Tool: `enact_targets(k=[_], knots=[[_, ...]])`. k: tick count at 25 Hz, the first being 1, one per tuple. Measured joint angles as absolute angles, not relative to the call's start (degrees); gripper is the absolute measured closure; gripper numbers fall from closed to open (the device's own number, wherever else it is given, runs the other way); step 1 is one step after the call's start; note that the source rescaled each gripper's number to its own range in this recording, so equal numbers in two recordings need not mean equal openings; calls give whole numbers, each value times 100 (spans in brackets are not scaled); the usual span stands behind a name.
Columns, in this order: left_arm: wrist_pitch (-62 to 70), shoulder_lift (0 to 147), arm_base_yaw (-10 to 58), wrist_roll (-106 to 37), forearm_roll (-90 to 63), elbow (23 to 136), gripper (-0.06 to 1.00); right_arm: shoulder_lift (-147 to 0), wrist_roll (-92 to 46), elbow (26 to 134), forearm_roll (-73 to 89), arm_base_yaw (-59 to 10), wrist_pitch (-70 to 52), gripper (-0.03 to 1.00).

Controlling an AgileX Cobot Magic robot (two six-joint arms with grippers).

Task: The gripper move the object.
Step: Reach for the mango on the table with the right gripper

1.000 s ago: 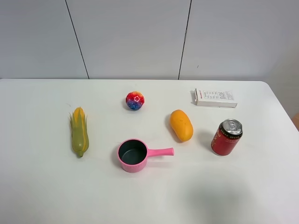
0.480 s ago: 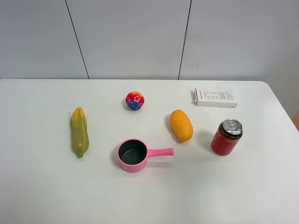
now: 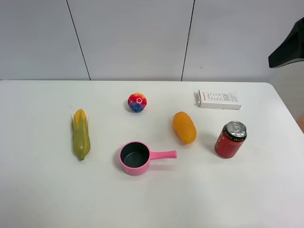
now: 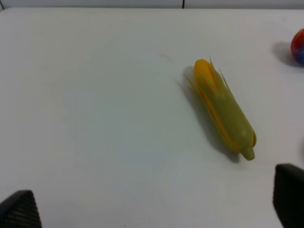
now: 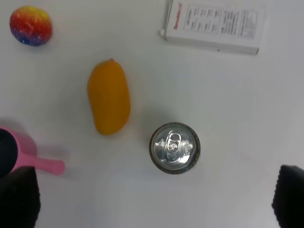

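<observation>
The object, a smooth orange-yellow mango [image 3: 184, 127], lies on the white table [image 3: 42, 190] right of the middle, between the pink pot and the red can. It also shows in the right wrist view [image 5: 109, 103]. My right gripper [image 5: 154, 204] hangs high above the can and the mango, open and empty, its fingertips [image 5: 19, 197] far apart. A black part of the right arm [image 3: 287, 45] shows at the upper right edge of the exterior view. My left gripper [image 4: 154, 213] is open and empty, above the table near the corn cob [image 4: 223, 109].
A corn cob [image 3: 80, 134] lies at the left. A multicoloured ball [image 3: 137, 102] sits behind the middle. A pink pot [image 3: 135, 158] with its handle pointing right stands in front. A red soda can [image 3: 230, 139] and a white box [image 3: 218, 99] stand at the right.
A black part of the right arm has come into the exterior view at the upper right. The things on the table have not moved.
</observation>
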State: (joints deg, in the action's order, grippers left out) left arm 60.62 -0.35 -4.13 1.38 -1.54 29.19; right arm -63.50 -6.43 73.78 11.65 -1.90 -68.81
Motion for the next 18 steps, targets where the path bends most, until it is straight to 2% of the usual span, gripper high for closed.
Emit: enact_targets(k=[8, 18], knots=[[6062, -35, -413, 138, -154, 2919, -6, -7351, -781, 7454, 1116, -256, -6766, -3], [6062, -35, -413, 138, -154, 2919, -6, -8824, -153, 7526, 1102, -1921, -5806, -3]])
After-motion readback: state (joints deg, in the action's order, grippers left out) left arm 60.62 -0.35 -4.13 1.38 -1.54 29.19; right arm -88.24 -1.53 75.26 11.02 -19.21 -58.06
